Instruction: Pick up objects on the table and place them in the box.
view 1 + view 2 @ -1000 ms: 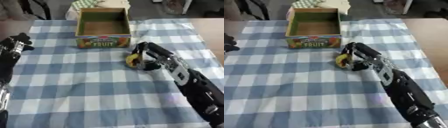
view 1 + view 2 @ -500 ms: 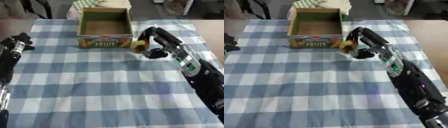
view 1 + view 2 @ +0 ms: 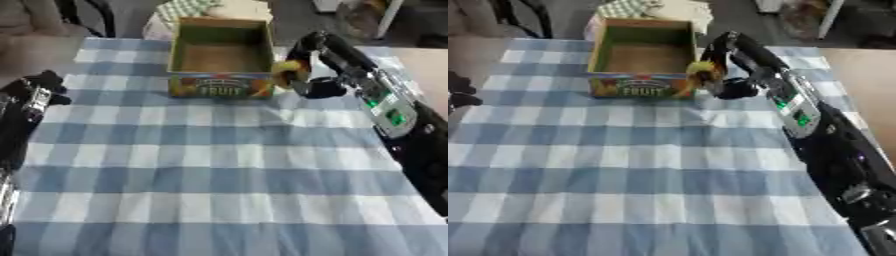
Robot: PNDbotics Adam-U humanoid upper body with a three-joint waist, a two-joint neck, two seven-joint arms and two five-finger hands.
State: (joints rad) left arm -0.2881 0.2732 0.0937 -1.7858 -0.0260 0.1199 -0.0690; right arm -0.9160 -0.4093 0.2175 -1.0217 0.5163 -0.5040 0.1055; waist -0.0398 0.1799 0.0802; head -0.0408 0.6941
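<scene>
A cardboard fruit box [image 3: 219,37] with green inner walls stands open at the far middle of the checked table, its brown floor bare. My right hand [image 3: 317,75] is raised beside the box's right front corner, fingers and thumb curled round a small yellow object [image 3: 287,70]. The object hangs just off the box's right wall, above the cloth. My left hand [image 3: 37,90] shows at the left edge, dark fingers curled, holding nothing.
A blue-and-white checked cloth [image 3: 210,170] covers the table. A green checked cloth bundle [image 3: 188,7] lies behind the box. Bare wooden tabletop [image 3: 859,70] shows at the right edge. Chair legs stand at the far left.
My right hand has carried the yellow object up off the cloth and toward the box's right front corner. The camera has also shifted. The left hand stayed put.
</scene>
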